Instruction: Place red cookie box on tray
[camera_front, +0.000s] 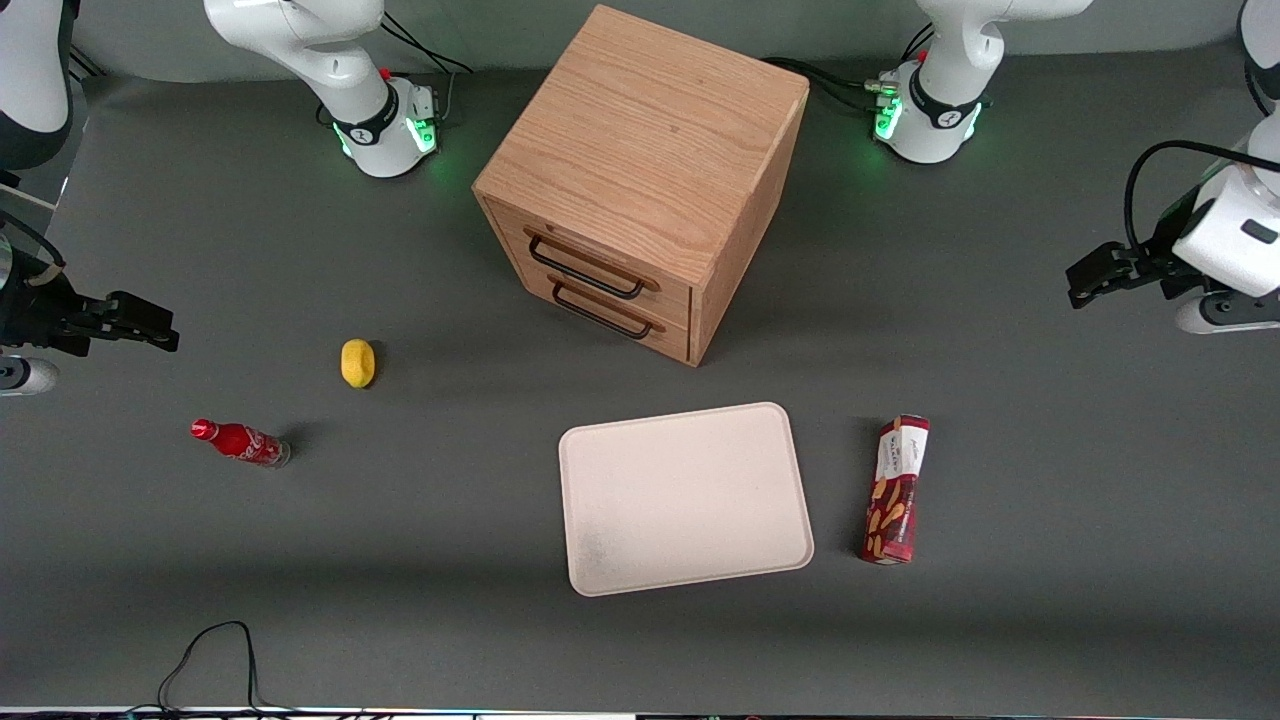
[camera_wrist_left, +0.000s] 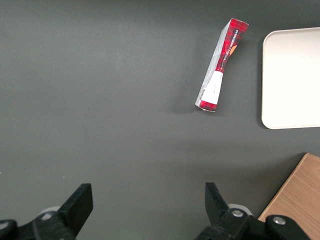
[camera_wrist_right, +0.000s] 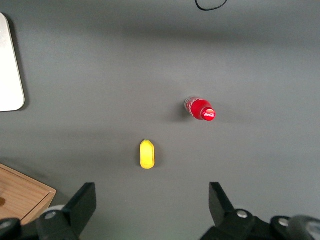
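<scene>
The red cookie box (camera_front: 896, 490) lies flat on the grey table beside the tray (camera_front: 685, 500), on the working arm's side of it, with its white end panel pointing away from the front camera. The cream-white tray has nothing on it. My left gripper (camera_front: 1078, 283) hovers well off toward the working arm's end of the table, farther from the front camera than the box. In the left wrist view the gripper (camera_wrist_left: 147, 194) is open over bare table, with the cookie box (camera_wrist_left: 220, 67) and the tray's rim (camera_wrist_left: 265, 75) some way ahead of it.
A wooden drawer cabinet (camera_front: 640, 180) with two handled drawers stands farther from the front camera than the tray. A yellow lemon-like object (camera_front: 358, 362) and a small red soda bottle (camera_front: 240, 442) lie toward the parked arm's end. A black cable (camera_front: 210, 650) loops at the table's near edge.
</scene>
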